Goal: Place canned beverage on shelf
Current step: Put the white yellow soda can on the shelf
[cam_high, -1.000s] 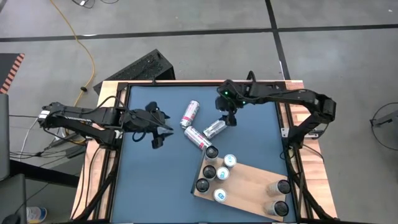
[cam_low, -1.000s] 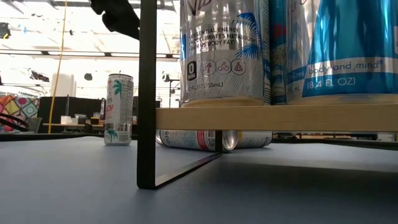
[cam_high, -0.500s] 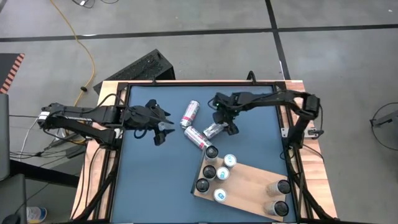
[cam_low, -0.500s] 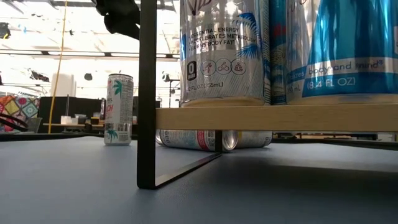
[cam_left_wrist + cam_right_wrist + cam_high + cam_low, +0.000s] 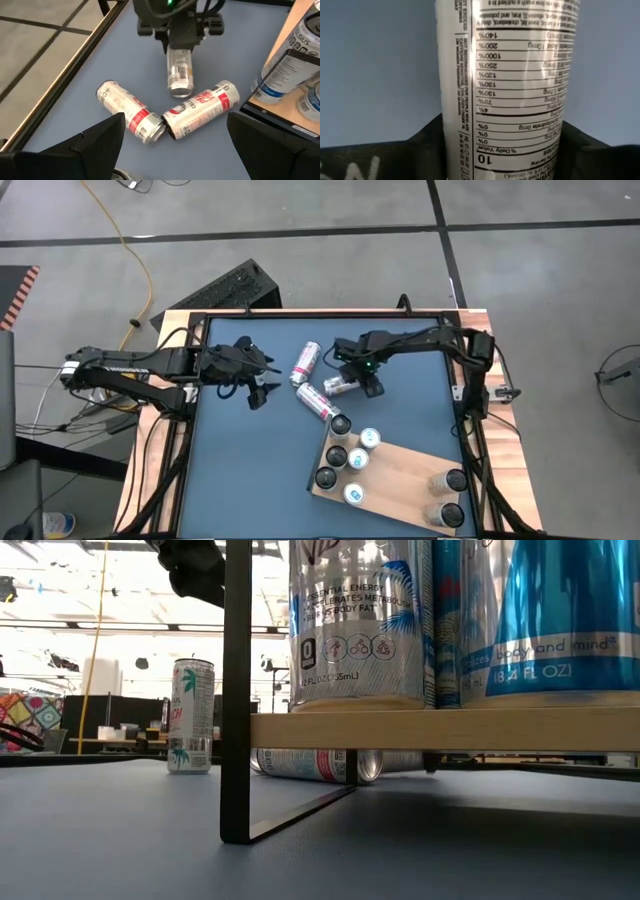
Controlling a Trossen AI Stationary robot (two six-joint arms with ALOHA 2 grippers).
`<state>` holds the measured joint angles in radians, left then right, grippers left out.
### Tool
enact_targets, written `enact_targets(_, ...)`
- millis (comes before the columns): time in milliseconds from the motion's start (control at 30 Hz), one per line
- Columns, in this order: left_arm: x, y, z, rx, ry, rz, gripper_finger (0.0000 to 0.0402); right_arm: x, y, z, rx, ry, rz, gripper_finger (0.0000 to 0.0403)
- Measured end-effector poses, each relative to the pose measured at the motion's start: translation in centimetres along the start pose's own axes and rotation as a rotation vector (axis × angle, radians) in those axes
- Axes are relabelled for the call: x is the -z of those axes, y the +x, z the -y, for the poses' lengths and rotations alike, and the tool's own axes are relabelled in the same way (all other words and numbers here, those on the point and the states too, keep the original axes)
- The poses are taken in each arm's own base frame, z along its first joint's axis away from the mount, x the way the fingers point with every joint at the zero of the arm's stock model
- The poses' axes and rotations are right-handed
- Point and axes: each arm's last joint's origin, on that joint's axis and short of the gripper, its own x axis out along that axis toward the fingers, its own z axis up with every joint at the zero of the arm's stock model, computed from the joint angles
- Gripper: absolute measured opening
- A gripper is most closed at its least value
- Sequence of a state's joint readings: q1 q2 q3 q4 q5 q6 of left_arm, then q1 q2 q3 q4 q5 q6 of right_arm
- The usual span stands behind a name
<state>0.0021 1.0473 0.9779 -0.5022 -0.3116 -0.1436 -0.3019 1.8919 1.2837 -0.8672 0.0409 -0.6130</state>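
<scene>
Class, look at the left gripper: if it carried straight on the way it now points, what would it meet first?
Most likely the two lying cans that meet end to end just ahead of the left gripper. The can under the right gripper lies farther on. Depth is hard to judge.

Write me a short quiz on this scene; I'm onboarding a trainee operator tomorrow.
1. True or false: the left gripper holds a can.
2. How many cans lie on their sides on the tabletop? A two, B three, C five.
3. Which gripper grips one of the lying cans?
Key: 1 false, it is open and empty. 2 B. 3 the right gripper.
</scene>
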Motion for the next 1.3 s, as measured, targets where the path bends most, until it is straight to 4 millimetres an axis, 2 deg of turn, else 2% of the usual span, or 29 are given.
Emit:
enact_targets(267,0.0,0.0,0.0,-0.009,0.001,0.0,0.0336,-0.3,-4.8,0.3,0.182,0.072,-0.071,0.0221)
enact_targets(433,0.0,0.0,0.0,-0.008,-0.008,-0.002,0.0336,-0.6,-7.9,-0.7,0.389,0.05,-0.131,0.0221)
enact_targets(667,0.0,0.0,0.0,-0.007,-0.031,-0.001,0.0336,-1.2,-11.9,-4.5,0.886,-0.106,-0.331,0.0221)
enact_targets(833,0.0,-0.1,0.3,0.003,-0.035,0.009,0.0336,-0.8,-13.5,-6.7,1.1,-0.216,-0.484,0.0221)
enact_targets(933,-0.1,-0.2,0.6,0.021,-0.032,0.023,0.0336,-0.3,-14.0,-7.9,1.239,-0.215,-0.546,0.0221)
enact_targets(1133,-0.4,-0.5,1.7,0.093,-0.032,0.056,0.0336,0.1,-14.5,-11.7,1.349,-0.303,-0.501,0.0221)
enact_targets(1300,-0.3,-0.9,2.5,0.131,-0.051,0.059,0.0336,-0.2,-15.2,-15.0,1.415,-0.477,-0.487,0.0221)
